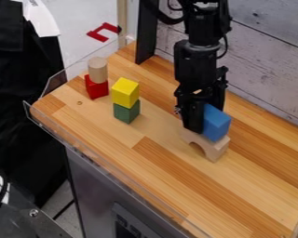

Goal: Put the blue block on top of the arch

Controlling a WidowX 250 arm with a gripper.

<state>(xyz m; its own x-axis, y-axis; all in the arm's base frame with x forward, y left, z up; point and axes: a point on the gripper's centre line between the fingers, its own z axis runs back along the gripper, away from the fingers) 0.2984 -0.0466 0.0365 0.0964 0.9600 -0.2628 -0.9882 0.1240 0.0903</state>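
Desk: we saw striped wood [158, 169], with a pale plank wall [263, 60] behind.
Arch: one, natural wood [217, 150].
Blue wooden block: one [217, 123], at the arch's top, between the gripper's fingers.
Gripper: we could not tell whether it gripped.
Stacks: we counted two, one yellow cube [125, 93] on one green cube [126, 112], one plain wooden cylinder [97, 69] on one red block [97, 87].

You have before you four coloured blocks [217, 122], one pale wooden arch [215, 149] and one pale wooden cylinder [97, 69].
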